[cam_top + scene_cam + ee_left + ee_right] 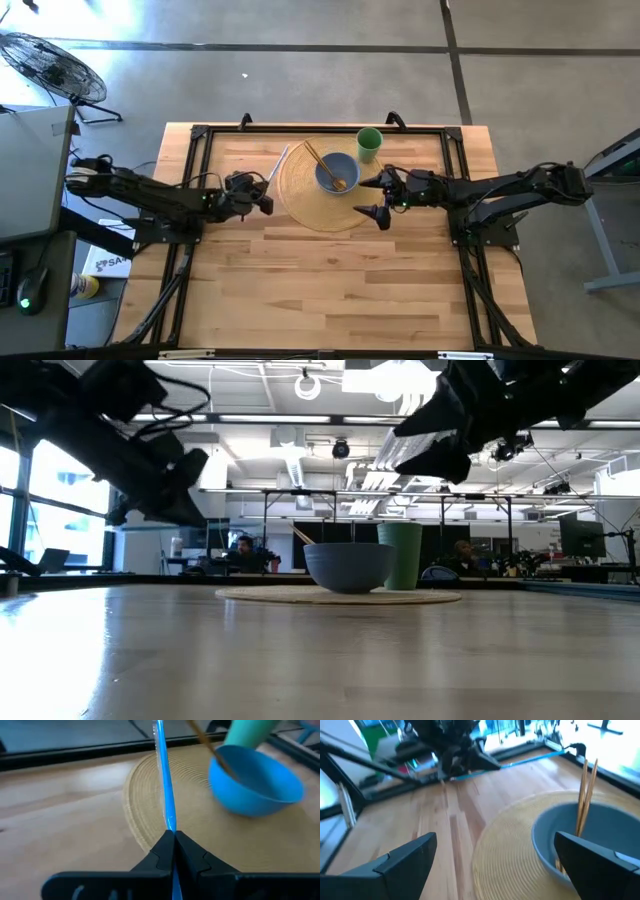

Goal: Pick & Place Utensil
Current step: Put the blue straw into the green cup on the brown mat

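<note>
A thin blue stick-like utensil (164, 775) is in my left gripper (173, 839), which is shut on it at the left edge of the round woven mat (305, 205). In the high view the utensil (277, 165) points from the gripper (266, 202) toward the far edge. A blue bowl (337, 172) stands on the mat with wooden utensils (322, 163) leaning in it. A green cup (369, 143) stands behind the bowl. My right gripper (376, 197) hovers open at the mat's right side, and its fingers stand wide apart in its wrist view (495, 865). My left gripper pinches the blue utensil partway along its length between its two shut fingers (161, 851). The fingers come level from the table's left and lie roughly along the utensil. The utensil sticks out past the fingertips toward the far edge, lifted clear of the table (535, 757).
A black frame rail (320, 127) runs along the table's far edge and sides. Bare wood (320, 290) takes up the near half of the table. A fan (50, 65) and a desk stand on the floor off to the left.
</note>
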`<state>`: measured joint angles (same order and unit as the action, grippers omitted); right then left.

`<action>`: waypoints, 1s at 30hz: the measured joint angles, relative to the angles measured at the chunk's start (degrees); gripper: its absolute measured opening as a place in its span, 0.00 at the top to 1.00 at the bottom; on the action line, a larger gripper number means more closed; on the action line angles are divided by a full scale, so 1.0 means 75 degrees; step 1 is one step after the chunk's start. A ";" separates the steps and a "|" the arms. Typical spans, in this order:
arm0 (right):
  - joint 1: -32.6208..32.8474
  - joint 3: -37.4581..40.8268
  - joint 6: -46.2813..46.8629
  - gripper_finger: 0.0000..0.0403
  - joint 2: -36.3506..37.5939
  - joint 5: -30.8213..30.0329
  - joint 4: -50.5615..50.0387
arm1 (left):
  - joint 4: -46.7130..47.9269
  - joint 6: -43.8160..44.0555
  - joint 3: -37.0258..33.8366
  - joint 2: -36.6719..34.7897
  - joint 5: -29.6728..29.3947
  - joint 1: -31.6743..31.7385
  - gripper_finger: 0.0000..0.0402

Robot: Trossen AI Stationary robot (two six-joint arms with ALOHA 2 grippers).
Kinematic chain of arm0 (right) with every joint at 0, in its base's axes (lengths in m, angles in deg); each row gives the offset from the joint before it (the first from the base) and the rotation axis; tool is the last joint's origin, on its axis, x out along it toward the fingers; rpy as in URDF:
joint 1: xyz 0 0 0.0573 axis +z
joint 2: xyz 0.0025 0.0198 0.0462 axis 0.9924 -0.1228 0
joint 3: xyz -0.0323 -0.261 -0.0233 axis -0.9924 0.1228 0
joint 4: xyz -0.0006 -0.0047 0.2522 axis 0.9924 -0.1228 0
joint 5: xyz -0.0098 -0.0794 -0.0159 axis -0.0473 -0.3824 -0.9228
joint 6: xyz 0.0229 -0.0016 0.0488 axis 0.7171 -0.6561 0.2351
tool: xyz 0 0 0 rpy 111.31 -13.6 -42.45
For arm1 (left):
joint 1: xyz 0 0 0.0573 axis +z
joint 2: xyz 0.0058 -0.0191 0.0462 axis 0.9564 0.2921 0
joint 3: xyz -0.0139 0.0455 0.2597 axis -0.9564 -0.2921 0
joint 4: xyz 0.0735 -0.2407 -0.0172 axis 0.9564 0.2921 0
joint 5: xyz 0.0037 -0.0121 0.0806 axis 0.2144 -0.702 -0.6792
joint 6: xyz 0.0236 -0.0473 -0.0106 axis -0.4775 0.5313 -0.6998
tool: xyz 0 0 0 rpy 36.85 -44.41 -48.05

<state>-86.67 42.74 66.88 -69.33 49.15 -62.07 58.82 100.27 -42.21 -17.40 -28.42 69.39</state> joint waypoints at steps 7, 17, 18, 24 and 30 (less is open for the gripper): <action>0.0000 0.0000 0.0000 0.01 0.0000 -0.0185 0.1341 | -0.0049 -0.0718 0.0012 -0.0801 -0.0304 -0.0875 0.99; 0.0214 -0.0003 -0.0204 0.01 -0.0535 -0.0553 0.3148 | -0.1323 -0.2051 0.0009 -0.0961 -0.0976 -0.2077 0.99; 0.0268 -0.0003 -0.0204 0.01 -0.0687 -0.0667 0.3344 | -0.1584 -0.2251 0.0009 -0.0961 -0.0943 -0.2160 0.99; 0.0602 -0.0003 -0.0345 0.01 -0.1922 -0.1318 0.5128 | -0.2959 -0.3328 0.0009 -0.0958 -0.0465 -0.2470 0.99; 0.0684 -0.0003 -0.0496 0.01 -0.2820 -0.1823 0.6501 | -0.3832 -0.3700 0.0009 -0.0688 0.0171 -0.2477 0.99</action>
<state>-81.55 42.72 63.16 -90.48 35.48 -13.31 30.08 72.53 -42.15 -22.56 -27.13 50.82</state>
